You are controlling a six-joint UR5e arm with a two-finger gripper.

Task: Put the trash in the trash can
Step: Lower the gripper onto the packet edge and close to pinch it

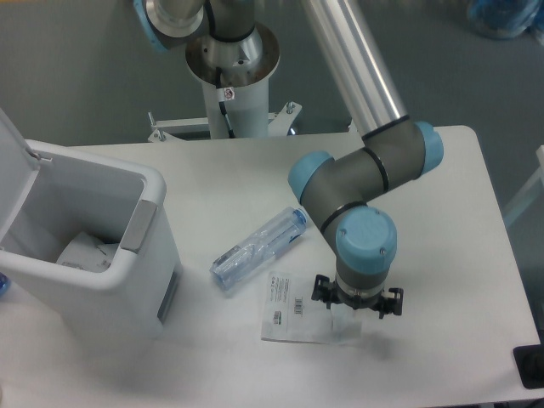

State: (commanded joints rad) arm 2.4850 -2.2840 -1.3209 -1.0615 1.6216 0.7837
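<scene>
A crushed clear plastic bottle (257, 247) with a bluish cap lies on the white table, pointing up and to the right. Just below it lies a flat white packet (297, 311) with a barcode label. My gripper (357, 308) hangs straight over the packet's right half, its black fingers spread open and low, hiding that end of the packet. The fingers do not touch it. The white trash can (127, 280) stands at the left with its lid swung up, and some white crumpled material shows inside.
The arm's base post (229, 76) rises at the back of the table (442, 195). The table's right edge runs well to the right of the gripper. A dark object (531, 365) sits off the table's front right corner.
</scene>
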